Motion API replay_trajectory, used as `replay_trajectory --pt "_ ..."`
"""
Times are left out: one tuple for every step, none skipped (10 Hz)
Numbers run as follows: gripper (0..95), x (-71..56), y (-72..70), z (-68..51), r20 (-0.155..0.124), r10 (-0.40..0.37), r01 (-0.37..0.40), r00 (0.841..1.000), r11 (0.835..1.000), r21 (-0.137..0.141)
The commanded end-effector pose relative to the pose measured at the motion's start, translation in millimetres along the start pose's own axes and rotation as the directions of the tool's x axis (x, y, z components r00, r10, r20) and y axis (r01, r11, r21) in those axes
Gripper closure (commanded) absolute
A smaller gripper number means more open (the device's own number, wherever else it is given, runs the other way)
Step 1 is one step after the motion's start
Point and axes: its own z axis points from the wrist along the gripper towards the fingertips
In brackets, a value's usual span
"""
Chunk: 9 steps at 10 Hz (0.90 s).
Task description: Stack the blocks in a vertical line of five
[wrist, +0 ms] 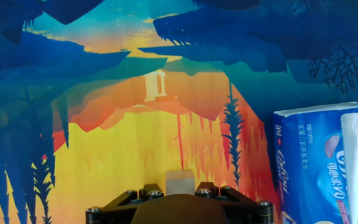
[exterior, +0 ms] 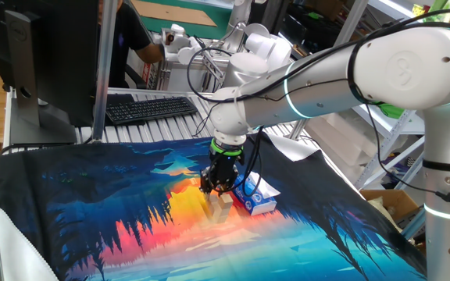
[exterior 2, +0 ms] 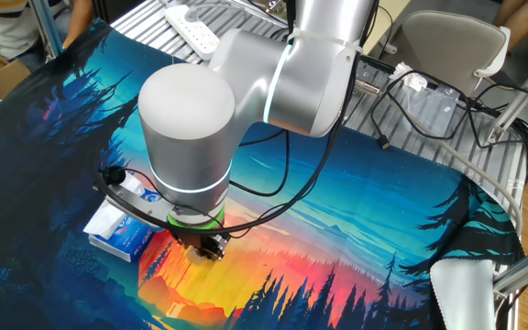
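In the hand view a light-tan wooden block (wrist: 179,180) sits between my gripper's (wrist: 179,189) fingers, low in the frame. The jaws stand closed against its sides. In one fixed view the gripper (exterior: 220,190) points straight down over the orange part of the cloth. A small cluster of tan blocks (exterior: 220,206) shows right under its fingertips; I cannot tell how many are there or how they are stacked. In the other fixed view the gripper (exterior 2: 206,249) hangs under the arm's big wrist, which hides the blocks.
A blue-and-white box (exterior: 256,196) lies just right of the blocks, also seen in the hand view (wrist: 316,163) and the other fixed view (exterior 2: 120,227). A printed cloth (exterior: 116,226) covers the table. A keyboard (exterior: 148,108) and monitor stand behind.
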Motion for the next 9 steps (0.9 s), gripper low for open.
replay_trajectory --pt "57.0 -0.5 0.1 0.9 0.001 -0.006 0.006 1.0 1.0 0.0" --pt "76.0 -0.5 0.1 1.3 0.003 -0.01 0.01 1.0 1.0 0.001" --pt "76.0 -0.6 0.1 1.8 0.003 -0.014 0.014 1.0 1.0 0.001" --pt "76.0 -0.6 0.1 2.0 0.003 -0.016 0.016 1.0 1.0 0.001" --pt "76.0 -0.6 0.1 2.1 0.003 -0.017 0.017 1.0 1.0 0.001" --pt "76.0 -0.6 0.1 2.1 0.003 -0.017 0.017 1.0 1.0 0.001" --pt "76.0 -0.6 0.1 2.1 0.003 -0.017 0.017 1.0 1.0 0.001" --pt "76.0 -0.6 0.1 2.1 0.003 -0.017 0.017 1.0 1.0 0.001" --pt "76.0 -0.6 0.1 2.1 0.003 -0.017 0.017 1.0 1.0 0.001"
